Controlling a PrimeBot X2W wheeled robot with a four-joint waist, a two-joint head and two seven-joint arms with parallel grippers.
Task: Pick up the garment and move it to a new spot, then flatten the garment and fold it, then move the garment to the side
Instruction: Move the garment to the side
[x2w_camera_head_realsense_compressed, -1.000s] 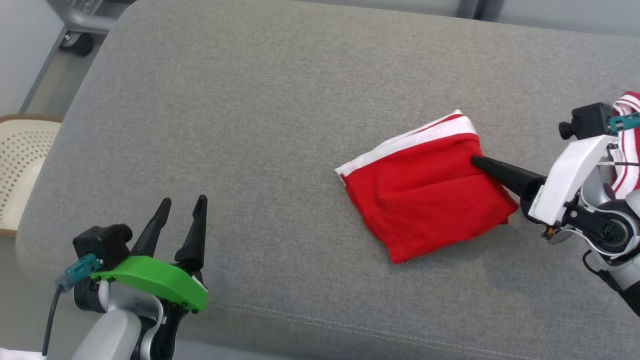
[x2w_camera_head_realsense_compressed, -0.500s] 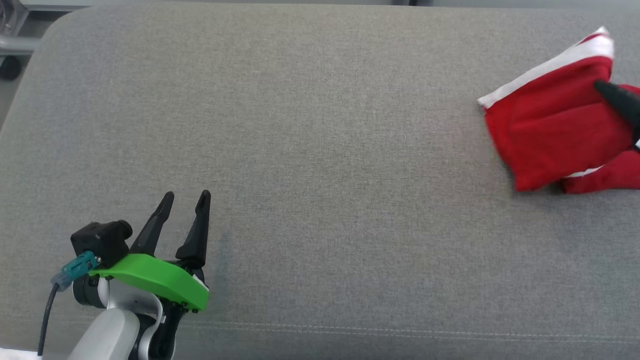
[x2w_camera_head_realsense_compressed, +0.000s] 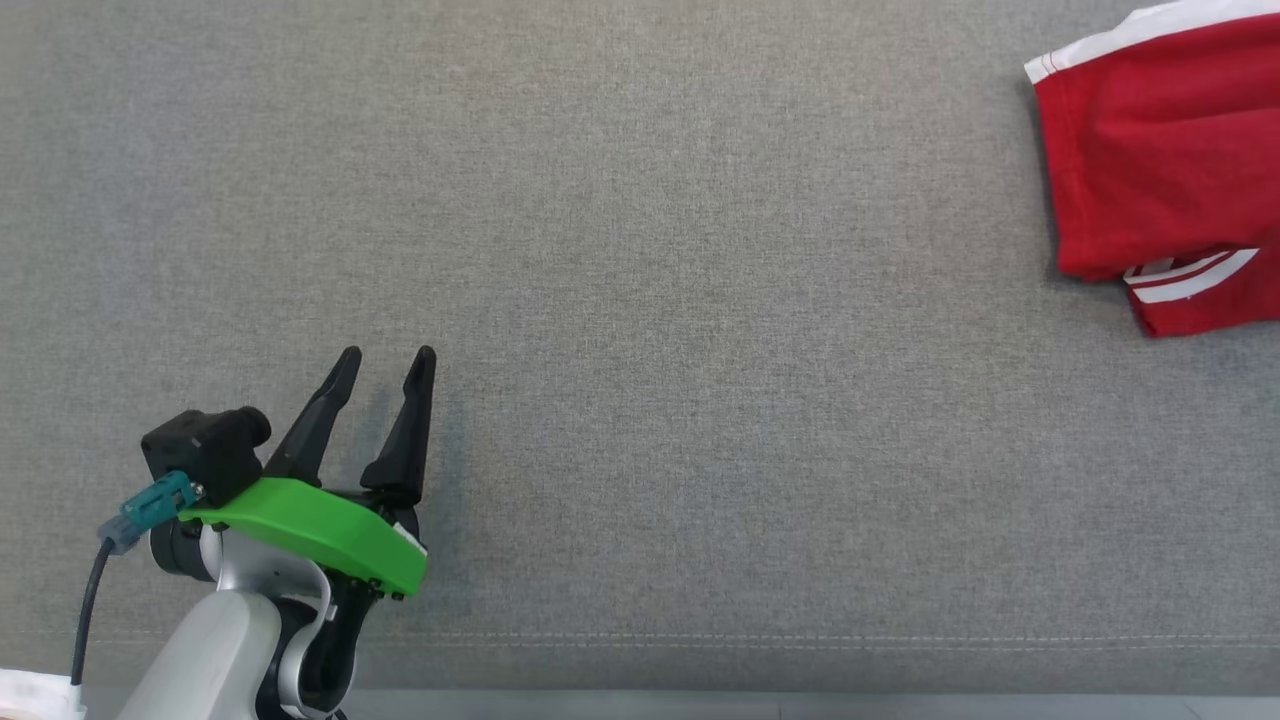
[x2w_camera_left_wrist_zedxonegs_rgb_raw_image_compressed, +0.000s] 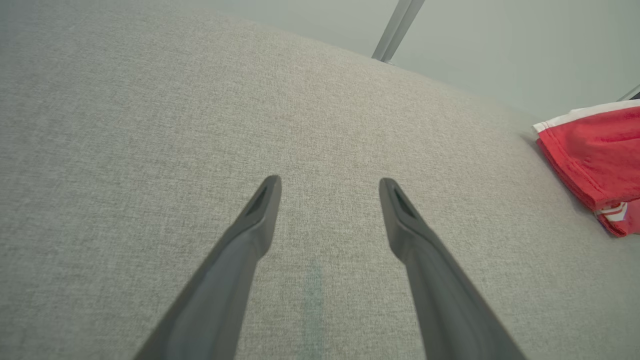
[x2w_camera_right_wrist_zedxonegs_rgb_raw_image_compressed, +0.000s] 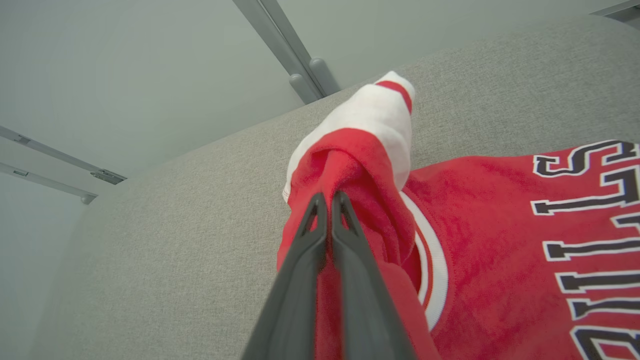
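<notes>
A plain test room, it seems: grey cloth-covered table against bare pale walls with metal bars.

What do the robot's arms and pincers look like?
The left pincer has two long, black, pointy fingers. Behind them sit a bright green cover, a small black camera and a teal plug with a dark cable, on a pale grey arm. The right pincer has dark grey fingers too.

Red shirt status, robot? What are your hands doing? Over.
Left hand open, empty. Right hand shut on red shirt. Shirt folded, held above table. Lettered red jersey right beside it.
</notes>
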